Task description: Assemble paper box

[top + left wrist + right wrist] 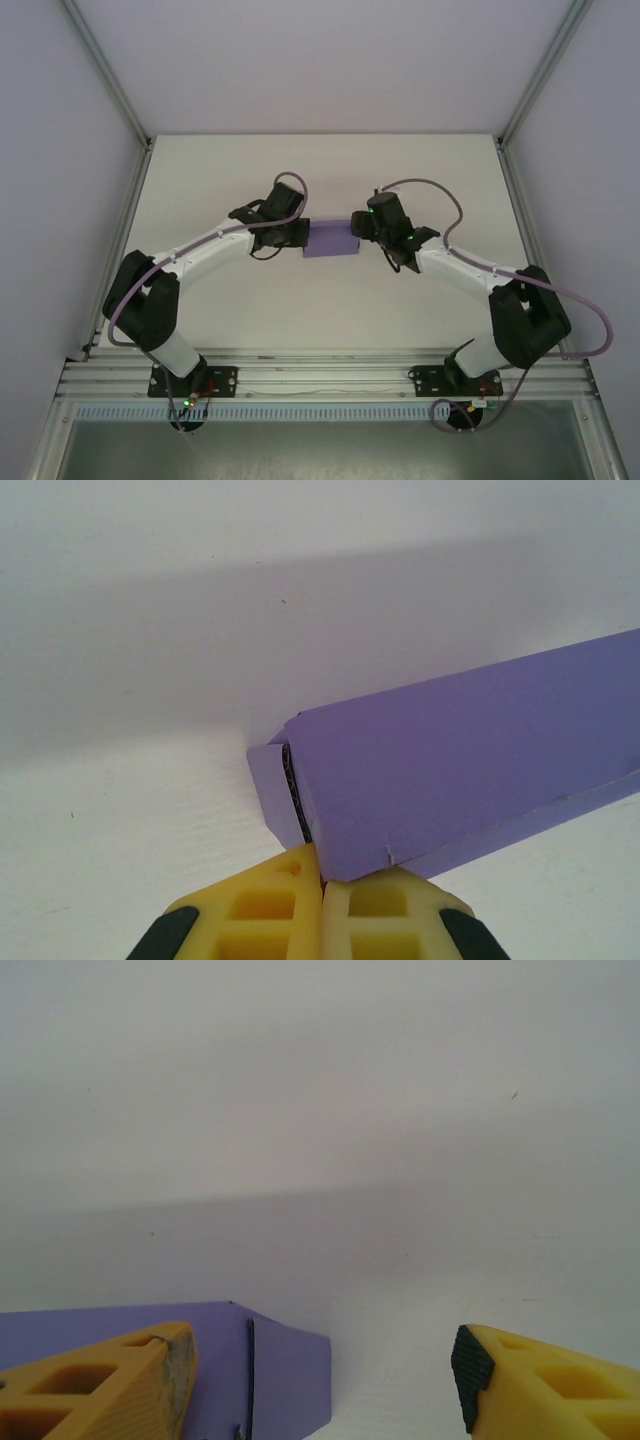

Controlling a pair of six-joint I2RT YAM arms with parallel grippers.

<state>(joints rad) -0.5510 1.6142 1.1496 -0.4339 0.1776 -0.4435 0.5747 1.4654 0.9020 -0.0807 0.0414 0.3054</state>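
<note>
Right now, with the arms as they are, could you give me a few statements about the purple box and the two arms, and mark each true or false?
1. The paper box is purple. True.
2. The left end effector is wide open. False: it is shut, at a corner of the box.
3. The right end effector is open. True.
4. The box sits at the far edge of the table. False: it lies mid-table, between the two end effectors.

paper box (330,241): purple thin card, folded into a flat rectangular box
end flap: left slightly gapped, touched by the tips of the left gripper (322,875)
place: laid flat between left gripper and right gripper (325,1352)
</note>
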